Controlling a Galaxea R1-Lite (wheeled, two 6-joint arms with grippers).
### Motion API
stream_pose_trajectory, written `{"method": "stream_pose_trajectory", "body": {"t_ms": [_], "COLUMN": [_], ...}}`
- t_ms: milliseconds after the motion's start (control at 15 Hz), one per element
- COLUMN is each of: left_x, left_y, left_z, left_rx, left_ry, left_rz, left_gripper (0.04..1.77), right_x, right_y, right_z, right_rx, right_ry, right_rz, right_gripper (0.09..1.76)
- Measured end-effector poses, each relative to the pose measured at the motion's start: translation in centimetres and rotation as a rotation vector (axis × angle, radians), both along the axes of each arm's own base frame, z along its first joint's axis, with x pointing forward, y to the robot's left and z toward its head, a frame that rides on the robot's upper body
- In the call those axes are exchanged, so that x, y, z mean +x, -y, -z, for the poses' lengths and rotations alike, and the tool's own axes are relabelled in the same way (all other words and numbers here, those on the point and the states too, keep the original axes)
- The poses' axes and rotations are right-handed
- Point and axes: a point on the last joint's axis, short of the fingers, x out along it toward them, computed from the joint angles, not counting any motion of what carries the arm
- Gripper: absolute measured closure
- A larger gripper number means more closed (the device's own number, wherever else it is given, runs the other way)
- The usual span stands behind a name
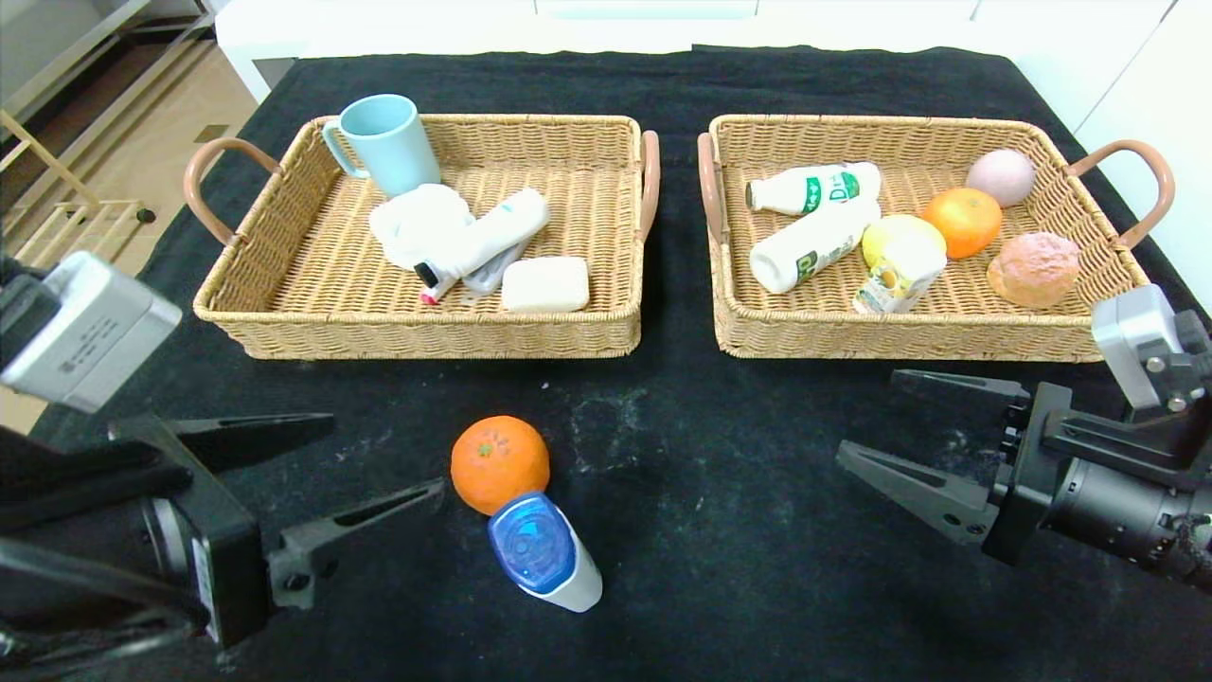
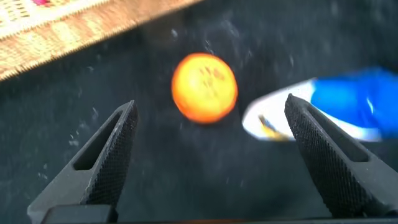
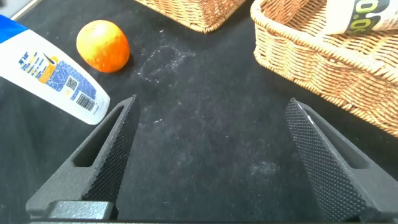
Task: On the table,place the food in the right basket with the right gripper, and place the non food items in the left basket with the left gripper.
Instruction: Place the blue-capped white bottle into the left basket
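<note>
Two wicker baskets: left basket (image 1: 312, 284), right basket (image 1: 947, 332). Oranges, two: one inside the right basket (image 1: 962, 221), one on the table (image 1: 757, 530) in front of the left basket (image 1: 499, 464). Milk bottles, two, both in the right basket (image 1: 811, 188) (image 1: 812, 245). One blue-capped tube bottle (image 1: 544, 553), near the loose orange.

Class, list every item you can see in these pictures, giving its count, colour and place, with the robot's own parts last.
table: 1, black cloth.
left basket: 1, tan; holds blue mug, white cloth, white brush-tipped bottle, white block.
right basket: 1, tan; holds 2 milk bottles, lemon, juice carton, orange, pink ball, bun.
loose orange: 1, table front.
blue-capped tube bottle: 1, white, near it.
left gripper: open, front left.
right gripper: open, front right.
</note>
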Motion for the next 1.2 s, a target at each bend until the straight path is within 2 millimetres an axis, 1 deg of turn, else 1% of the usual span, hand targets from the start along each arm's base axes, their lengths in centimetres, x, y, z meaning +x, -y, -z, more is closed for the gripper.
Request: {"method": "stream_pose_trajectory", "body": {"t_ms": [267,533,667,933,1067,1200], "left_x": [-1.8,-2.7,-2.9,-2.8,-2.7,-2.4], "left_y": [-0.4,-0.6,-0.5,0.4,1.0,1.9], "left_z": [1.2,2.9,3.7,4.9,5.2,5.1], "left_rx": [-0.002,0.032,0.061,0.067,0.077,0.067], "left_ry": [-0.009,-0.032,-0.030,0.005,0.010,0.038], "left_rz": [0.088,0.130,0.153,0.186,0.199,0.220], "left_gripper": [0.10,0.10,0.10,0.09,0.09,0.09], "right_x": [0.1,0.2,0.2,0.2,0.3,0.3], "right_y": [-0.1,-0.3,-0.3,-0.3,-0.3,-0.4], "right_z": [0.3,0.6,0.7,0.7,0.8,0.8], "right_rx": [-0.007,-0.012,-0.014,-0.015,-0.016,-0.018], "right_ry": [-0.009,-0.020,-0.023,-0.025,-0.026,-0.027], "right_rz": [-0.004,-0.008,-0.008,-0.009,-0.009,-0.012], "right_gripper": [0.14,0.14,0.14,0.14,0.14,0.14]}}
